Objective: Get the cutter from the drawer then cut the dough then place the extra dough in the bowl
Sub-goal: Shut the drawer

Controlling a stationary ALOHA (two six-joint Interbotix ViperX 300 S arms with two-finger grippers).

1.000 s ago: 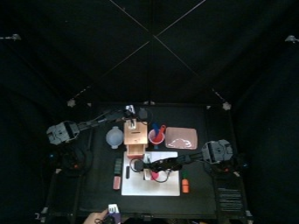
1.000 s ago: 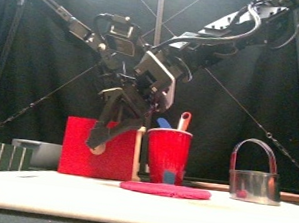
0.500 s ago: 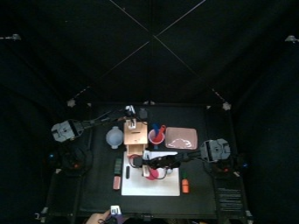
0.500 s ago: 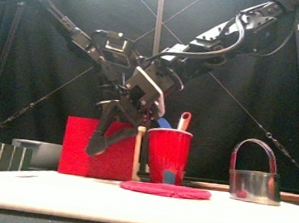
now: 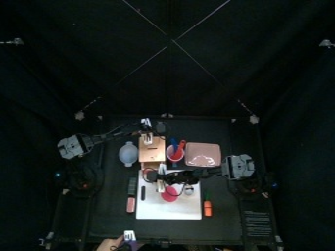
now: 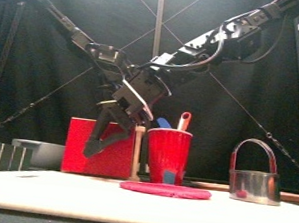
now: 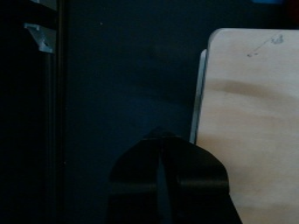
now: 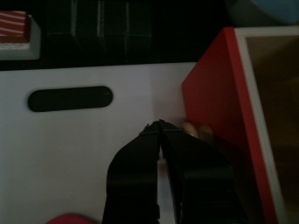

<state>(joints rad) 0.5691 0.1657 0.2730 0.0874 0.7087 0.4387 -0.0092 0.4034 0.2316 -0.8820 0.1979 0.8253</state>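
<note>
Since a second ago the right gripper [image 8: 156,129] has slid toward the red drawer front [image 8: 218,96], jaws pressed together on nothing. Nearest lies the flat pink dough [image 6: 165,190], uncut. To its right the cutter [image 6: 254,178] stands upright, shiny, already out. Probably the drawer is being pushed closed; next is grasping the cutter's arched handle. Behind, the left gripper [image 7: 158,138] hangs clenched, empty, beside the wooden box [image 7: 251,96]
</note>
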